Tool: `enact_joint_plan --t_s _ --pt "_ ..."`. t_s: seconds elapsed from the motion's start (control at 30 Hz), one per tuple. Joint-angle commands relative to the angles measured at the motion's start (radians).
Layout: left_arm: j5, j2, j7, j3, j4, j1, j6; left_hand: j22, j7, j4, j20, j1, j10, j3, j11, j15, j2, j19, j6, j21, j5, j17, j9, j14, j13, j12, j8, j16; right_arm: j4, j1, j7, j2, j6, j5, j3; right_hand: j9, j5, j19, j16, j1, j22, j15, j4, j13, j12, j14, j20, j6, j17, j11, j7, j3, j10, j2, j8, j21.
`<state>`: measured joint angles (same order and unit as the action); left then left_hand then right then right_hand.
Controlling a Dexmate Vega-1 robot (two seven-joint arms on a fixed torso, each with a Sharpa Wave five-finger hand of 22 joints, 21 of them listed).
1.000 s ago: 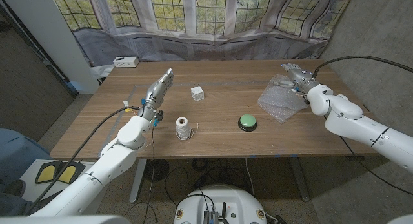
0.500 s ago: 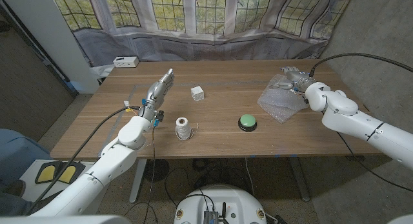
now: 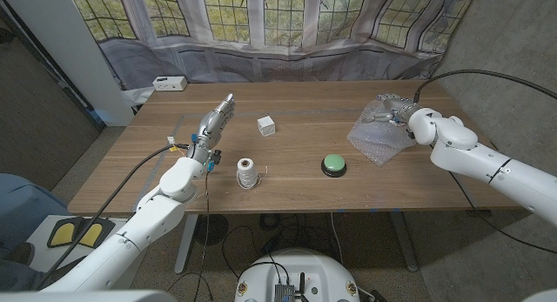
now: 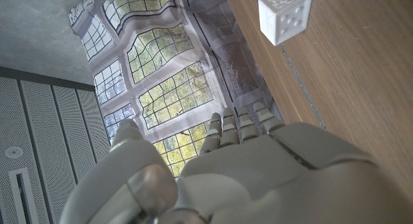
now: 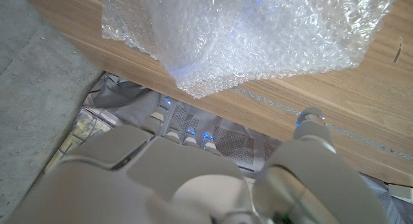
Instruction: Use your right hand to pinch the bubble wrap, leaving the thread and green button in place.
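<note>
Scene: a wooden table (image 3: 296, 176) stood before a draped window, with both robot arms reaching over it in the head view.
Bubble wrap: the clear sheet (image 3: 376, 138) lay crumpled on the table's right side, beyond and to the right of the green button (image 3: 333, 164); in the right wrist view its puckered edge (image 5: 258, 37) lay just ahead of the fingers.
Right hand: the hand (image 3: 393, 110) hovered at the sheet's far edge, fingers apart and holding nothing; whether any fingertip touched the plastic could not be told.
Left hand: the hand (image 3: 211, 126) stood over the table's left part, fingers straight and together, thumb apart, empty; the left wrist view (image 4: 258, 179) showed its palm side.
Thread: the white spool (image 3: 247, 172) stood upright near the front edge, well apart from the wrap.
Other object: a white die (image 3: 266, 124) sat between the left hand and the table's middle, pips visible in the left wrist view (image 4: 284, 15).
Step in hand: judged as the approach, the pinch not yet made.
Doing it well: the thumb and a finger probably needed to close on a raised fold at the near edge, since flat film would slip; a descent kept to the far side would leave the button undisturbed.
</note>
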<state>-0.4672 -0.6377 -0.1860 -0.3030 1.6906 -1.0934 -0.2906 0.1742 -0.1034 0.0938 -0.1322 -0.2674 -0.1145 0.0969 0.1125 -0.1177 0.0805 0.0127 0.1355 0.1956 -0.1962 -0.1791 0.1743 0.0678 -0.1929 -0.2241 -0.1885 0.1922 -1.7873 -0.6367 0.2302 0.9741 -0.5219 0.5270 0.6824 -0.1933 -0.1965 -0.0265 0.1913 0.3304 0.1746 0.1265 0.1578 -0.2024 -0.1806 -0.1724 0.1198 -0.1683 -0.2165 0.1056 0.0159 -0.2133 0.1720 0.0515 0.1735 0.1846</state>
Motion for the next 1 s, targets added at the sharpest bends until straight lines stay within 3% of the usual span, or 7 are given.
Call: enact_joint_plan --t_s 0.03,0.77,1.0 --pt "-0.003 0.0 0.003 -0.003 -0.004 0.004 0.004 0.005 0.007 0.005 -0.009 -0.005 -0.001 0.004 -0.002 -0.001 -0.001 -0.003 0.001 -0.002 0.003 -0.003 0.006 -0.003 -0.004 0.002 0.0 -0.002 0.028 0.034 0.045 -0.02 0.001 0.017 0.032 -0.005 -0.006 0.007 -0.006 0.006 0.002 0.011 -0.003 -0.003 0.0 -0.062 0.01 -0.068 -0.003 0.005 0.007 0.004 0.081 0.01 0.0 -0.001" --pt "-0.004 -0.006 -0.003 -0.007 0.003 0.006 0.028 0.005 0.007 0.006 -0.01 -0.005 -0.003 0.004 -0.001 -0.001 0.0 -0.01 0.004 -0.003 0.004 -0.003 0.006 -0.001 -0.004 0.003 -0.001 -0.002 0.138 0.106 0.127 -0.066 0.011 0.012 0.091 -0.005 -0.011 0.022 -0.002 0.019 0.002 0.009 -0.003 -0.003 -0.004 -0.074 0.013 -0.099 -0.003 0.01 0.015 0.001 0.104 0.01 0.003 0.0" --pt "-0.004 -0.005 0.005 -0.011 -0.003 0.01 0.021 0.005 0.008 0.006 -0.011 -0.005 -0.005 0.005 0.0 -0.003 0.002 -0.013 0.004 -0.004 0.004 -0.003 0.006 0.002 -0.004 0.003 -0.001 -0.001 0.157 0.124 0.151 -0.074 0.0 0.025 0.114 -0.006 -0.014 0.034 -0.001 0.029 0.002 0.01 -0.003 -0.003 -0.004 -0.08 0.03 -0.117 -0.003 0.01 0.016 -0.002 0.118 0.007 0.003 -0.002"
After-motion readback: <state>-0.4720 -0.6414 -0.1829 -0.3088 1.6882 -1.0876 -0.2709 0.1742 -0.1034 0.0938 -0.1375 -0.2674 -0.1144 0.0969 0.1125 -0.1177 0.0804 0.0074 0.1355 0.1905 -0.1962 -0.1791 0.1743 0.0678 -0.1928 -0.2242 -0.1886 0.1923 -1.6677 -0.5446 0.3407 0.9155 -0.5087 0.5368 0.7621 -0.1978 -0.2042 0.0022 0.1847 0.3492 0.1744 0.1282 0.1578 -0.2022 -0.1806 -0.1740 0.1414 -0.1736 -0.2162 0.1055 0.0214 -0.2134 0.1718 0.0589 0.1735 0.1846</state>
